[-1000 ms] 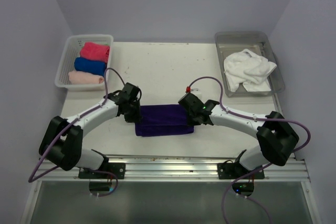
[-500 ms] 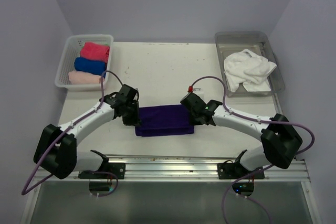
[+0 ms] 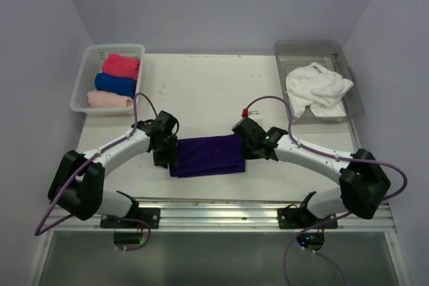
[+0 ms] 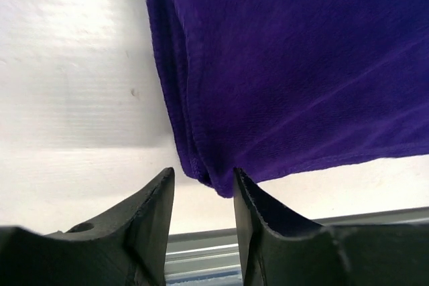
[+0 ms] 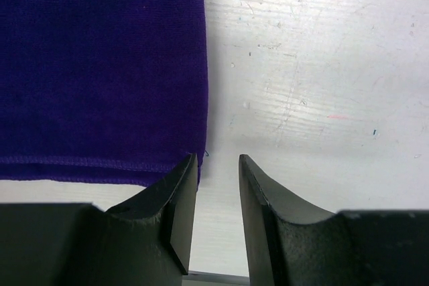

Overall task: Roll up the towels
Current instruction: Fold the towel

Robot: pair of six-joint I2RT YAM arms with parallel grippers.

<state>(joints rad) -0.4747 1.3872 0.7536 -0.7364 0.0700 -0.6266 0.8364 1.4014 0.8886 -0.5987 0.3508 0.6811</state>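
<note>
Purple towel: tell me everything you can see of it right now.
The purple towel is a deep purple, soft-looking cloth with stitched hems. It is folded into a flat, layered rectangle and is not rolled. It lies on the white table near the front edge, between the two arms. The left gripper and right gripper sit at its near corners, jaws open, gripping nothing.
</note>
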